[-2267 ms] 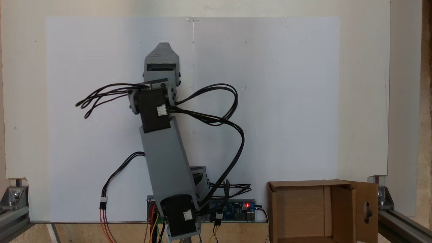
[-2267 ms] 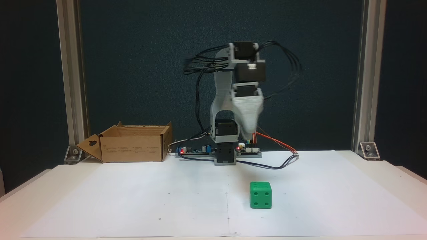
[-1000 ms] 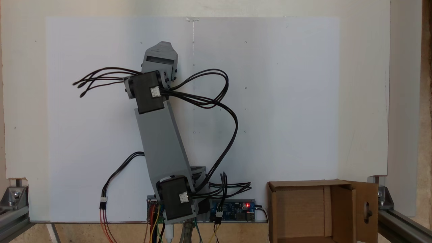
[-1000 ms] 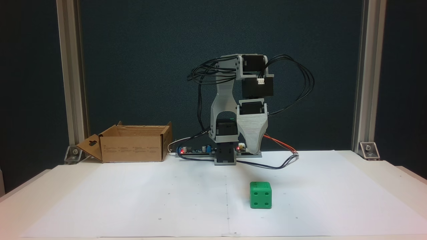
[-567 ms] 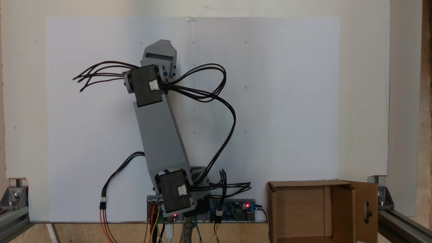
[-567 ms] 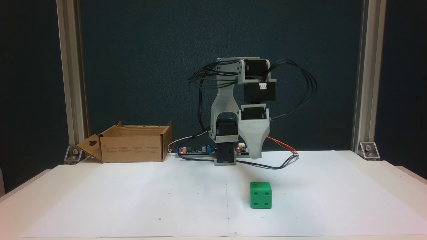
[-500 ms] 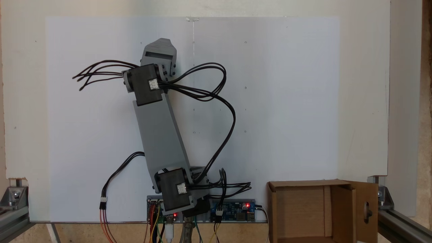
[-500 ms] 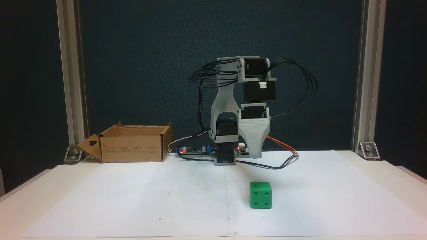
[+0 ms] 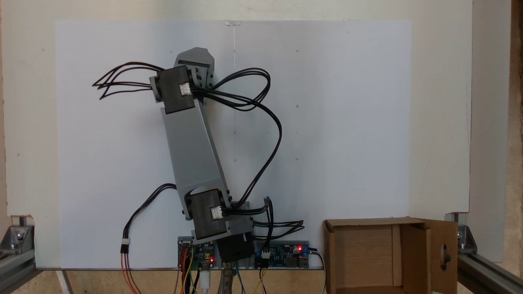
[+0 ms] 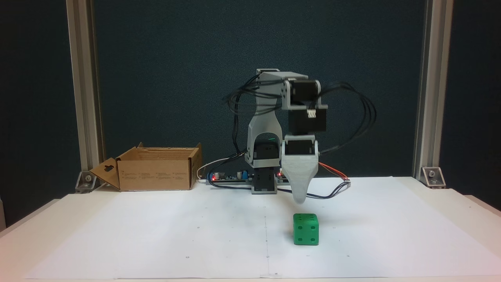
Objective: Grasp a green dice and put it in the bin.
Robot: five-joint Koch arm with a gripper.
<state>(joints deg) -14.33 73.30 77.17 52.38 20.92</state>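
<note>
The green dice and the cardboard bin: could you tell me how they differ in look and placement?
The green dice is a small, bright green closed cube with pips; the bin is a much wider brown cardboard box, open-topped, flaps out. The dice sits mid-paper below the gripper; the bin stands at the table's back edge. Both rest untouched.

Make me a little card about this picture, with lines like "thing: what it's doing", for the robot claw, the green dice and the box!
gripper: pointing down, hanging just above the dice, not touching it; open or shut cannot be told
green dice: sitting on the white paper, four pips facing the front camera
bin: open cardboard box at the table's back, left of the arm's base in the front view; nothing inside in the view from above
white paper: covers the table
</note>
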